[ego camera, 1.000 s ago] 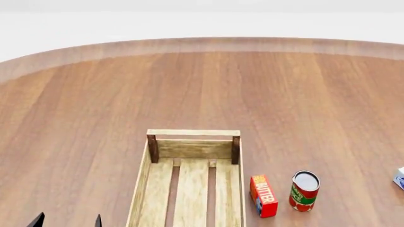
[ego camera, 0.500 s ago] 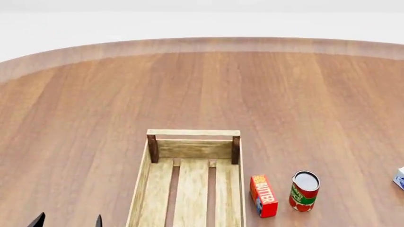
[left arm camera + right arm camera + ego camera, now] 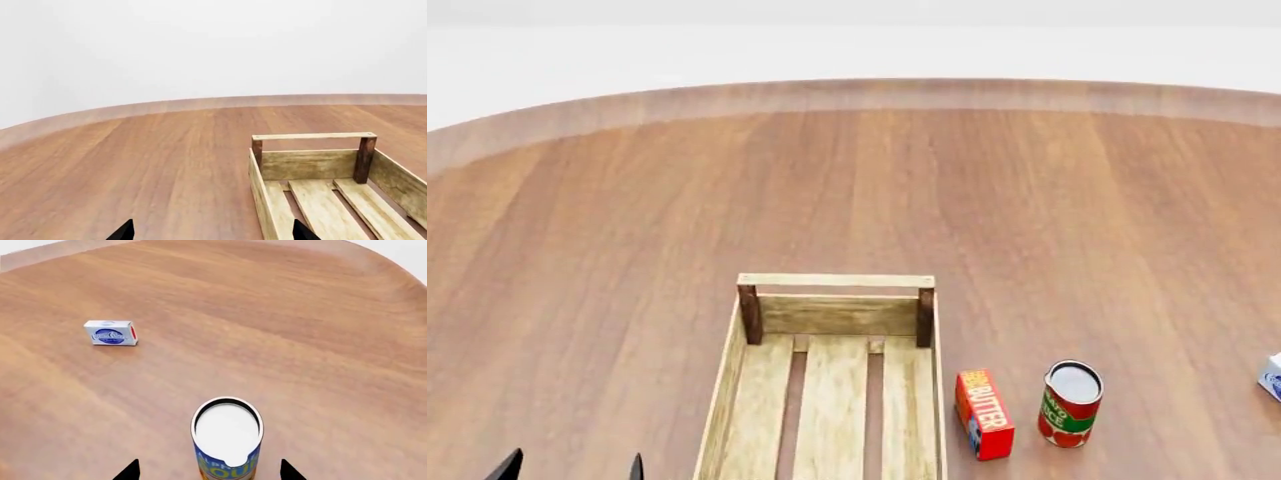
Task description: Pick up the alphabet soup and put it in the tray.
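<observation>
Nothing shifts between frames: right gripper (image 3: 209, 469) stays spread wide around the upright alphabet soup (image 3: 225, 440); left gripper (image 3: 210, 231) remains wide beside the tray (image 3: 827, 380)

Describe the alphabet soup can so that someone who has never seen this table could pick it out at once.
On the round wooden table, look in the right wrist view: the alphabet soup stands upright between the right pincer tips, apart from a small white-and-blue box lying farther off. Its blue label above a yellow-orange band and its white top set it apart from the red-and-green can beside the tray.
</observation>
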Available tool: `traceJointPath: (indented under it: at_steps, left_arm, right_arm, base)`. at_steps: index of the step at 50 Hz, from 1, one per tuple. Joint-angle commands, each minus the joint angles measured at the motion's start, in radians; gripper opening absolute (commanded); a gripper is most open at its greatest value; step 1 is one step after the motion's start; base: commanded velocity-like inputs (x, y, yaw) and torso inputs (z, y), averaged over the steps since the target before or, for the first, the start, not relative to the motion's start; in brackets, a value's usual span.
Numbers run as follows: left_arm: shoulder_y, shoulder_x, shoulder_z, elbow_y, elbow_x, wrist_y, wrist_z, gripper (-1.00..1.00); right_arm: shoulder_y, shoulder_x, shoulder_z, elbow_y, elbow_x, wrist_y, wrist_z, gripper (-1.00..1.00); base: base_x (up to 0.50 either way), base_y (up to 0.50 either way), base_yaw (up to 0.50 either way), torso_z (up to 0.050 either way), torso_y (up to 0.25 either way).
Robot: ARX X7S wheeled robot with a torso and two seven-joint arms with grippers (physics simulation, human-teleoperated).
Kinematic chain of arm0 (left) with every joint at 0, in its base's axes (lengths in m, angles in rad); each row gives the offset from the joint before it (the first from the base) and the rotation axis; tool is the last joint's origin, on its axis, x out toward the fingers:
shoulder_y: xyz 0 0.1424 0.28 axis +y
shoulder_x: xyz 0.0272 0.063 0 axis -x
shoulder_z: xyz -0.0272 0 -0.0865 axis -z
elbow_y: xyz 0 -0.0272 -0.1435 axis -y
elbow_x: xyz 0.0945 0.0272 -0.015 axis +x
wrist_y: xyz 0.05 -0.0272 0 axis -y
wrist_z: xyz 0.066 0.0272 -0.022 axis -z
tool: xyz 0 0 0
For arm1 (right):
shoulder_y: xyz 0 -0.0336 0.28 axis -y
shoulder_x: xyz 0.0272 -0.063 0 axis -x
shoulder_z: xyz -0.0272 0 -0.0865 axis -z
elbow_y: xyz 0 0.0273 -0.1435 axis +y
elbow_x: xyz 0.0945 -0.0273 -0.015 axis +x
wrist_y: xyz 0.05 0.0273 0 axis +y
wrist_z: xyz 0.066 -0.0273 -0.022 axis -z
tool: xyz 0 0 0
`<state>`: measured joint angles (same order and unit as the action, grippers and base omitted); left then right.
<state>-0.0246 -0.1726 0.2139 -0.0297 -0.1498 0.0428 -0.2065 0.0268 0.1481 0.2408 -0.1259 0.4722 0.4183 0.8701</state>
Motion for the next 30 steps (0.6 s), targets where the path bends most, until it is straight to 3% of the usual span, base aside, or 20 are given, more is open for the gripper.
traceJointPath:
  at_steps: [1, 30]
  left_arm:
    - [-0.004, -0.004, 0.008, -0.002, -0.004, 0.0, -0.007, 1.0]
    - [-0.003, -0.017, 0.022, 0.004, -0.016, -0.002, -0.021, 1.0]
  right_arm:
    - [0.026, 0.018, 0.0, 0.063, 0.0, -0.012, -0.008, 1.0]
    - [0.078, 0.043, 0.007, 0.206, 0.007, -0.056, -0.043, 1.0]
  base:
    - [0.0, 0.0, 0.0, 0.0, 0.0]
    - [0.0, 0.0, 0.0, 0.0, 0.0]
